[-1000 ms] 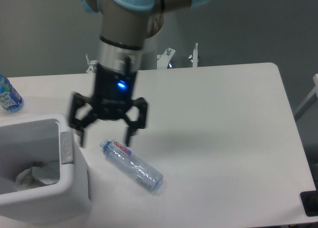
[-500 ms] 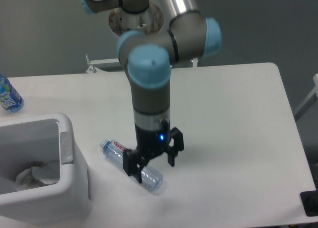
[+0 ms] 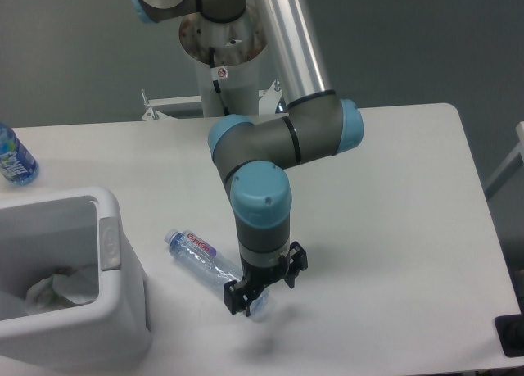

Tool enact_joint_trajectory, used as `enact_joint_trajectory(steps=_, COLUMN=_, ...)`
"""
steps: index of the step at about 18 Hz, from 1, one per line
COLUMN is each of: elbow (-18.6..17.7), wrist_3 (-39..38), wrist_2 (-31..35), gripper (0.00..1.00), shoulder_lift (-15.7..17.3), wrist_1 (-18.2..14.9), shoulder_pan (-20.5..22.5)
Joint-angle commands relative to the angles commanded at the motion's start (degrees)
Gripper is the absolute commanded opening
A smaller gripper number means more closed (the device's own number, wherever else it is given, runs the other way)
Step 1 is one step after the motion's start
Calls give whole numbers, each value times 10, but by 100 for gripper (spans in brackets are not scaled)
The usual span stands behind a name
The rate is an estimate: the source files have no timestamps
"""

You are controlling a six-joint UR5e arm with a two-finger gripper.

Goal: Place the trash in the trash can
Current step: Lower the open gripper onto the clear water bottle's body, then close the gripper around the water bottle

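Here we are still approaching the grasp: our gripper (image 3: pixel 264 290) is coming down over the base end of the clear bottle (image 3: pixel 209 261), which lies flat on the table (image 3: pixel 385 196) just right of the trash can (image 3: pixel 74 269). Our jaws are open and not yet pinching the bottle, but we cannot tell whether they are already around it or still above it. To do this well, we judge we should squeeze across the narrow width, squarely, firmly enough that the thin plastic does not slip, then lift straight up before swinging left over the bin's rim. The bottle's long axis runs diagonally, cap toward the upper left near the bin, base toward the lower right. The crumpled wrapper (image 3: pixel 57 290) already sits inside the can.
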Motion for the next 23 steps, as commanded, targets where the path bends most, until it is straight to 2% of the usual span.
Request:
enact_joint_trajectory(steps=19, elbow=13, wrist_3=-30, wrist_2=12, gripper=100, shoulder_lift=-42, wrist_1=8, shoulder_pan=-18)
enact_joint_trajectory(steps=20, elbow=13, wrist_3=-30, wrist_2=15, gripper=98, shoulder_lift=-44, wrist_1=8, shoulder_pan=-19)
enact_joint_trajectory(steps=22, elbow=12, wrist_3=-35, wrist_2=16, gripper=84, shoulder_lift=-46, wrist_1=9, shoulder_pan=-23)
enact_joint_trajectory(steps=23, elbow=11, wrist_3=-35, wrist_2=16, gripper=82, shoulder_lift=-47, wrist_1=9, shoulder_pan=-23)
